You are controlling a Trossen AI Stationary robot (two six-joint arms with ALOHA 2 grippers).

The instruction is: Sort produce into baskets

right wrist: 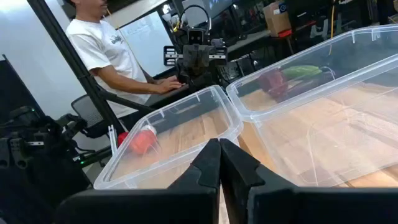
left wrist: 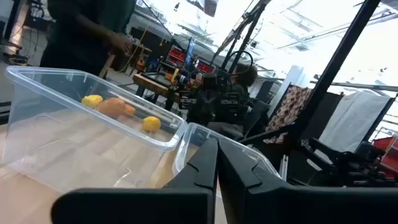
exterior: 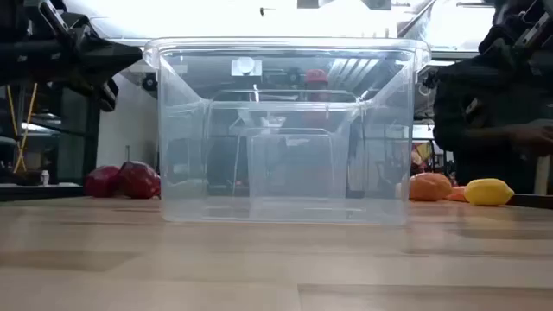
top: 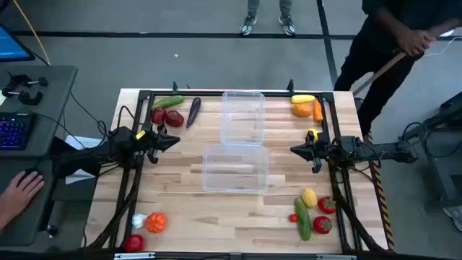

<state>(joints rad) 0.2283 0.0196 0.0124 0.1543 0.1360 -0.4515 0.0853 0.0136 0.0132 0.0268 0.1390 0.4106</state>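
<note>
both baskets [top: 242, 115] are sitting empty; all produce [top: 311, 213] is lying outside, while left gripper [top: 175, 140] and right gripper [top: 294, 149] are hovering pinched together.

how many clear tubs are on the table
2. One tub sits at the table's far middle; the other tub lies just in front of it, at the centre, between the two arms. Both look empty. None seems hidden.
</note>
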